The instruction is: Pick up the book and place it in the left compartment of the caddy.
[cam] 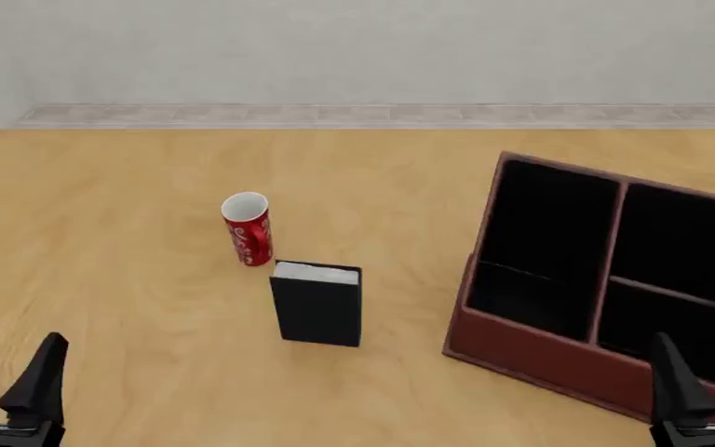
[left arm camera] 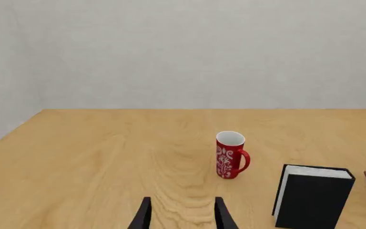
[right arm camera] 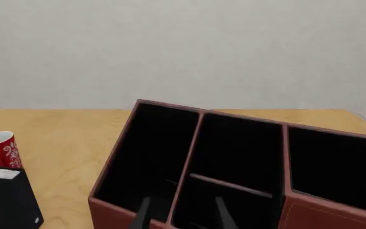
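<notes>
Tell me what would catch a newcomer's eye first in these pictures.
Probably the caddy, a big reddish-brown box with black compartments, at the table's right side. Next, the black book standing upright near the middle, with a red patterned mug just behind it to the left.

The book (left arm camera: 313, 198) stands upright near a red mug (left arm camera: 230, 155), beyond the parted left pincer (left arm camera: 183, 214).

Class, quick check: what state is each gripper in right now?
Left gripper: open, holding nothing.
Right gripper: open, holding nothing.
</notes>
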